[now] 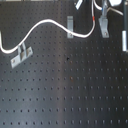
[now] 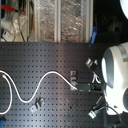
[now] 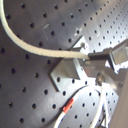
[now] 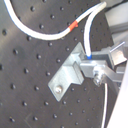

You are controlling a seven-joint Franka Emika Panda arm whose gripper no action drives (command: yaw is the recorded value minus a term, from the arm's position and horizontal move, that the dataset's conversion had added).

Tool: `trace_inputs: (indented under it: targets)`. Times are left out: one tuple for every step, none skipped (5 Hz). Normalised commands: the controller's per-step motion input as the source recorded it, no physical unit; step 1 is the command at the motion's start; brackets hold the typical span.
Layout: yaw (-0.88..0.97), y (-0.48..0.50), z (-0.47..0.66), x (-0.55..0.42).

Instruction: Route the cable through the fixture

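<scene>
While my gripper [image 4: 93, 59] sits right at the fixture [image 4: 67, 75], its jaws are nearly together and pinch the cable [image 4: 45, 34] close to its end; in the second wrist view the cord drops straight into the finger tips, which touch the fixture's slotted head. In the first wrist view the thick white run comes in across the board [image 3: 30, 75] and meets the fingers at the head of the fixture [image 3: 65, 75], w/ the red band [image 3: 67, 105] on a thinner stretch just beside the foot. In the second wrist view the band [image 4: 75, 24] lies on the far side of the clip, and past it the cord curls back toward me. In the first exterior view the fixture [image 1: 103, 27] stands upright near the first exterior view's top right, red band [image 1: 96, 18] just beside it. From there the cable [image 1: 47, 21] sags under the 2nd clip [image 1: 70, 25], arcs up, then drops past the slanted bracket [image 1: 20, 54] and off the first exterior view's left edge. I can't tell whether the cord sits in the slot or only against it. In the second exterior view, behind the board [image 2: 50, 60], stand two clear bins [image 2: 60, 20] w/ crinkly silvery stuff inside; too blurry to say what. Any writing there is too small to read.
</scene>
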Motion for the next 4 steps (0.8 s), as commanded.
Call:
trace_inputs:
  targets:
    - [0.67,0.119,0.00,-0.248]
    - [0.77,0.129,0.03,-0.105]
    - [0.66,0.189,0.14,0.022]
    - [0.83,0.015,0.09,0.003]
